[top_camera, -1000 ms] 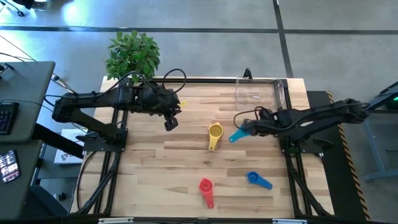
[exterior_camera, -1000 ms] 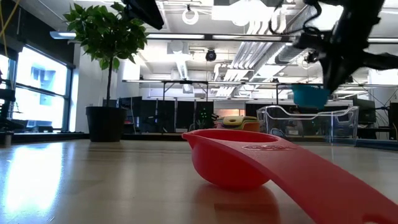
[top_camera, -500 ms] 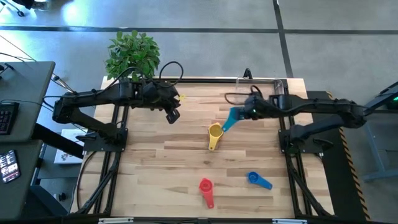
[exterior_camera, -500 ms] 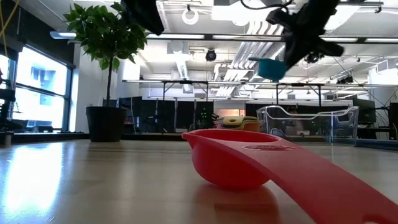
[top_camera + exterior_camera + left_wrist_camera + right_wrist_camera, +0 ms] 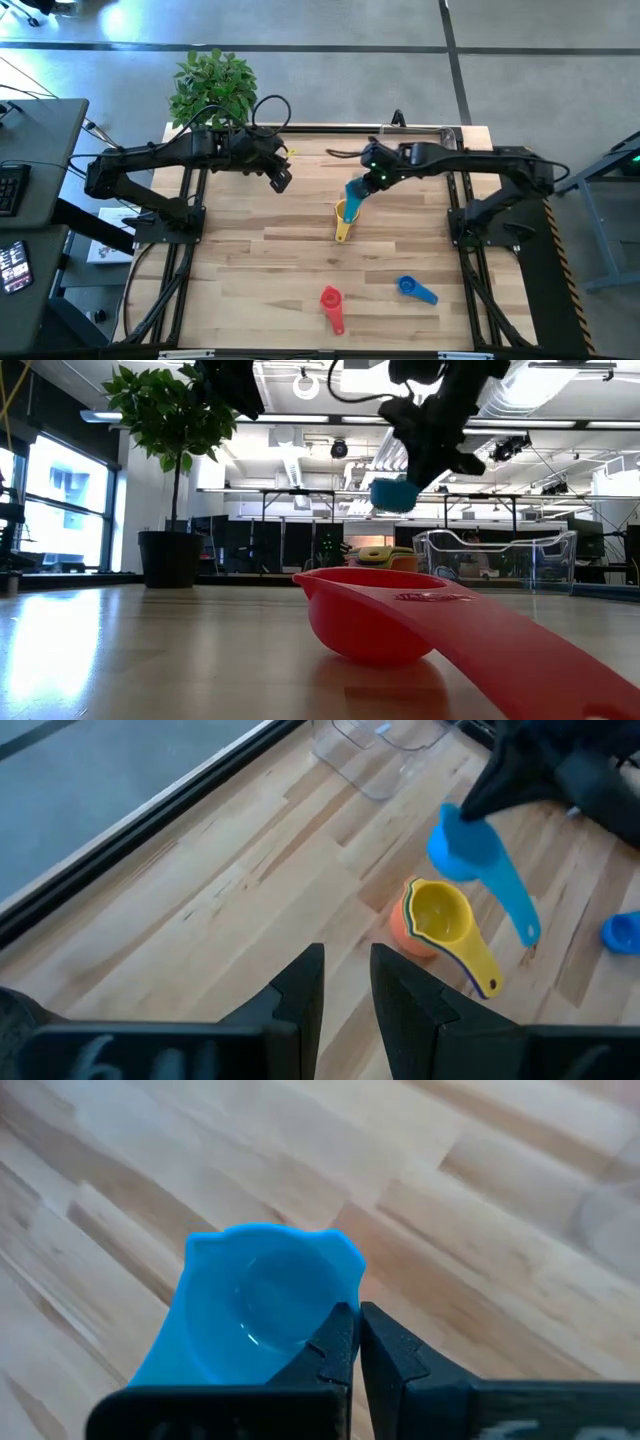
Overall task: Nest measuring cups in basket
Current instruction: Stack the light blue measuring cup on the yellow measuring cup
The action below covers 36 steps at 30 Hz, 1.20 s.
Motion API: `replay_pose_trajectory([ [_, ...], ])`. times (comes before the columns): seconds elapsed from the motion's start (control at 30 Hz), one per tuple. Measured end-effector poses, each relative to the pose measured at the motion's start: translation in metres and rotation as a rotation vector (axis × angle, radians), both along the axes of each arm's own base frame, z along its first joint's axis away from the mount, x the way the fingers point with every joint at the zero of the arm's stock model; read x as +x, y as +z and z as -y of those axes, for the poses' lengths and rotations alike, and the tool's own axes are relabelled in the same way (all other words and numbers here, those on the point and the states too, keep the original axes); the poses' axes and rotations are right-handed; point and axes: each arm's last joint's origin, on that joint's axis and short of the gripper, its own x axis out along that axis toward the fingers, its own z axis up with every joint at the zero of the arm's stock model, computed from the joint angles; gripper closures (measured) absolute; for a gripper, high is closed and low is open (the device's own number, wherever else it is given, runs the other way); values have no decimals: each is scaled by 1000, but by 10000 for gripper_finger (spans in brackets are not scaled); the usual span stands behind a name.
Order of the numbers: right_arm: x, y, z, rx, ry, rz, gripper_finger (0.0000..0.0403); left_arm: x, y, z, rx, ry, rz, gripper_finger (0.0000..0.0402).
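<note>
The left tool hangs empty, fingers slightly parted, above the wooden counter. Right of it, the right tool is clamped on the small light-blue plastic measuring cup, carried just above the nested yellow and orange plastic cups. The cup looks light, stiff and slick; its rim or flat handle suits gripping.

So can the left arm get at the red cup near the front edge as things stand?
Probably yes. The left gripper hangs empty above the table's back left, and only bare wood lies between it and the red cup. The right gripper, holding the light blue cup, is off that path.
</note>
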Motion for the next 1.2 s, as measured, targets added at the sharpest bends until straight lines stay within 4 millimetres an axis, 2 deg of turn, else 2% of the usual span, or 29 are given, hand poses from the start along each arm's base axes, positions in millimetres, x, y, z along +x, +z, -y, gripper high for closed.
replay_pose_trajectory([
  [0.2, 10, -15, 0, 33, 15, -44, 403, 0, 0, 0, -14, 16, 8, 326],
  [0.47, 19, -21, -3, 57, 34, -19, 403, 0, 0, 0, -30, 34, 17, 326],
  [0.73, 31, -36, -14, 91, 60, -39, 403, 0, 0, 0, -30, 34, 18, 326],
  [1.2, 34, -47, -14, 81, 58, -86, 403, 0, 0, 0, -29, 34, 21, 326],
])
